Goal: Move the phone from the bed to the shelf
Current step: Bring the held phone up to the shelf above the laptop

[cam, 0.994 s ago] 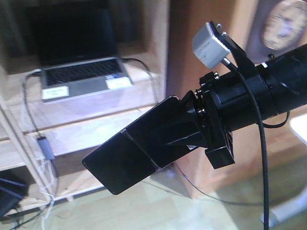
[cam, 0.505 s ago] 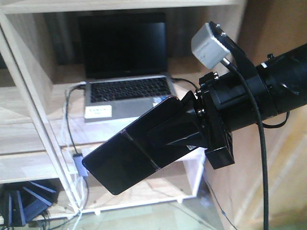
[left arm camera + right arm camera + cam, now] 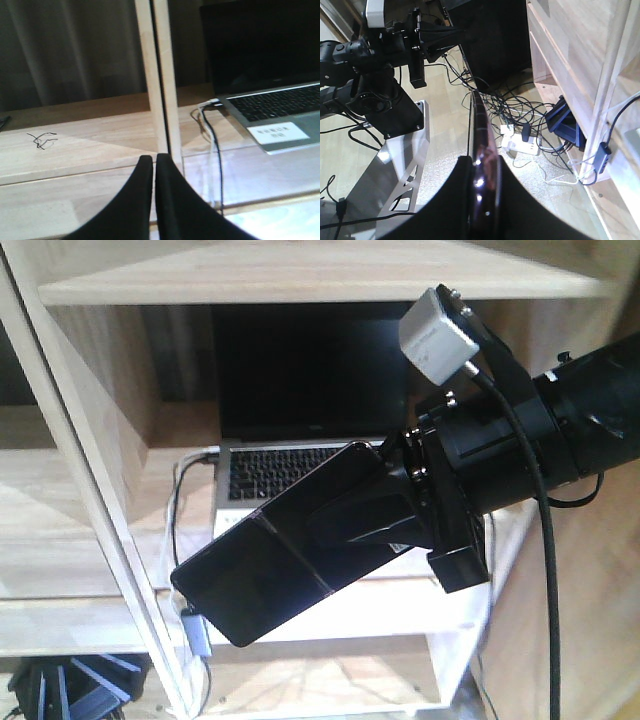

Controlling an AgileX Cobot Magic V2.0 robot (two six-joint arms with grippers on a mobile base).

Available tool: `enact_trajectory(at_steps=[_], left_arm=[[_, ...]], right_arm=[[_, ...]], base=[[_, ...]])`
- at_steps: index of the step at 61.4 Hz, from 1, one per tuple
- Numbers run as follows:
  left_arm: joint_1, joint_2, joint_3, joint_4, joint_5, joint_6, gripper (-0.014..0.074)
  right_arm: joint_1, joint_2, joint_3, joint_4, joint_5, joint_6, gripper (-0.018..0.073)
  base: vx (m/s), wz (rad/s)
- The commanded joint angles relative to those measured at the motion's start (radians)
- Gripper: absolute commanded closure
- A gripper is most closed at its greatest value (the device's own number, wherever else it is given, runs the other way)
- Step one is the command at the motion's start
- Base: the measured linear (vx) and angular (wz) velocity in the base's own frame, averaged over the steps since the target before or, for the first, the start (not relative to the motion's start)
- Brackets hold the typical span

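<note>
The phone [image 3: 265, 575], slim and glossy black with a seam across its middle, hangs tilted in the air in front of the pale wooden shelf [image 3: 300, 285]. My right gripper [image 3: 335, 530] is shut on its upper end. In the right wrist view the phone [image 3: 480, 125] shows edge-on, pinched between the two black fingers [image 3: 520, 200] of the right gripper [image 3: 481, 161]. My left gripper [image 3: 154, 159] is shut with nothing in it, facing an upright [image 3: 160, 75] of the shelf; from the right wrist view the left gripper [image 3: 460, 33] shows at the top. The bed is out of view.
An open silver laptop [image 3: 300, 370] with cables stands in the shelf compartment behind the phone. A grey adapter [image 3: 195, 630] dangles below it. On the floor lie a white power strip [image 3: 520, 145], tangled cables and blue items [image 3: 565, 122]. The robot's metal base [image 3: 400, 165] is at lower left.
The shelf and laptop have slid rightward and grown larger in the front view, so the laptop compartment now sits directly behind the phone. The phone stays held the same way.
</note>
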Motion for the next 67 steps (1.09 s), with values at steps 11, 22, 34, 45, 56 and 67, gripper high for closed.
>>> enact_trajectory(at_steps=[11, 22, 34, 45, 56, 67], left_arm=[[0.001, -0.006, -0.023, -0.009, -0.072, -0.006, 0.0595], [0.001, -0.006, -0.023, -0.009, -0.072, -0.006, 0.0595], [0.001, -0.006, -0.023, -0.009, -0.072, -0.006, 0.0595], [0.001, -0.006, -0.023, -0.009, -0.072, -0.006, 0.0595], [0.001, -0.006, -0.023, -0.009, -0.072, -0.006, 0.0595], [0.001, -0.006, -0.023, -0.009, -0.072, -0.006, 0.0595]], right_arm=[[-0.002, -0.033, -0.025, 0.076, 0.05, -0.001, 0.0562], [-0.002, -0.033, -0.025, 0.076, 0.05, -0.001, 0.0562], [-0.002, -0.033, -0.025, 0.076, 0.05, -0.001, 0.0562], [-0.002, -0.033, -0.025, 0.076, 0.05, -0.001, 0.0562], [-0.002, -0.033, -0.025, 0.076, 0.05, -0.001, 0.0562], [-0.002, -0.033, -0.025, 0.076, 0.05, -0.001, 0.0562]], base=[[0.2, 0.14], [0.18, 0.1], [0.15, 0.06], [0.13, 0.06], [0.11, 0.06], [0.08, 0.04]])
